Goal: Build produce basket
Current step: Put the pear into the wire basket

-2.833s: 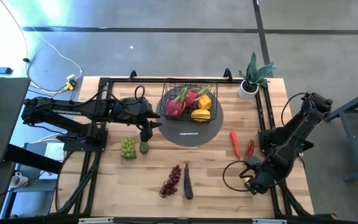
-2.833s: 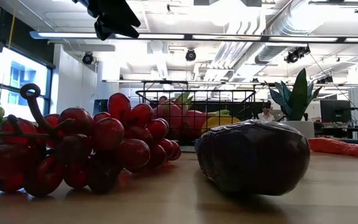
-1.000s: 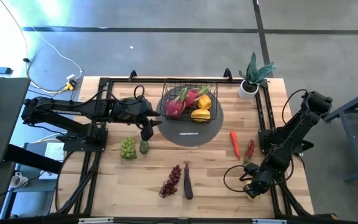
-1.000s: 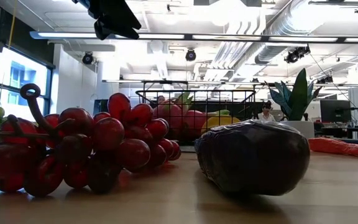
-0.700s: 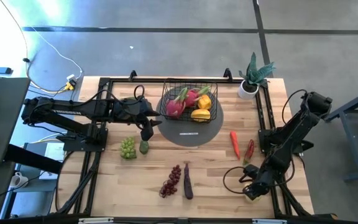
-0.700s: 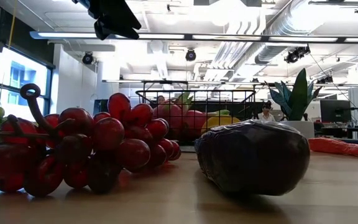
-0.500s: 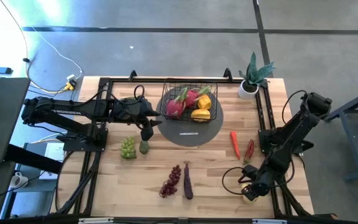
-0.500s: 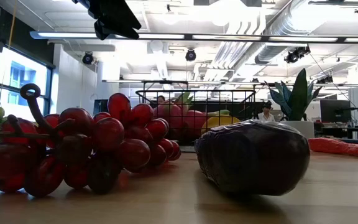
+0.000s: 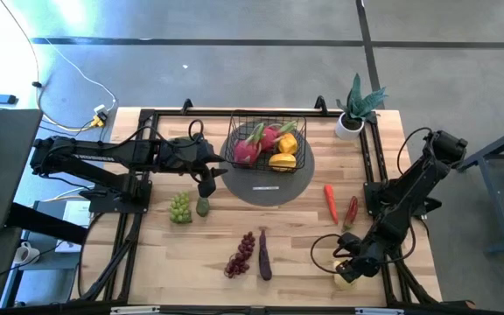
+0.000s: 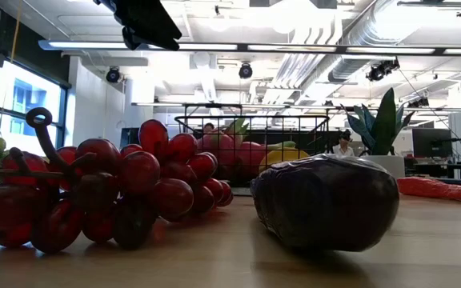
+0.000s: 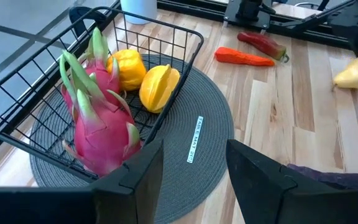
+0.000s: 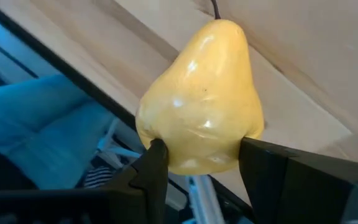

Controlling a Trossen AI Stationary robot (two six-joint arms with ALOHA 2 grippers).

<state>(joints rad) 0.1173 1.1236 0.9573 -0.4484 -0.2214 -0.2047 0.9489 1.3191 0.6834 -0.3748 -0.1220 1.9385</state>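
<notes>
The right gripper point(image 12: 197, 163) has its jaws partly apart, pinching a yellow pear point(image 12: 201, 102) by its broad end. The left gripper point(image 11: 194, 168) hangs with a clear gap between its jaws, holding nothing, the basket point(image 11: 166, 37) just ahead.

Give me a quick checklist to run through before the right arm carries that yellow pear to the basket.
1. Right gripper closed around the yellow pear: ok, a finger sits against each side of its wide end.
2. Pear lifted off the wooden table: cannot tell; it is at the near right corner.
3. Room in the black wire-mesh basket: ok, though pink dragon fruits and yellow fruits already take up much of it.
4. Red and orange vegetables lie between the pear and the basket: not ok for a low carry; pass above them.
5. Left gripper beside the basket, over the round grey mat: not ok, it could crowd the approach.
</notes>
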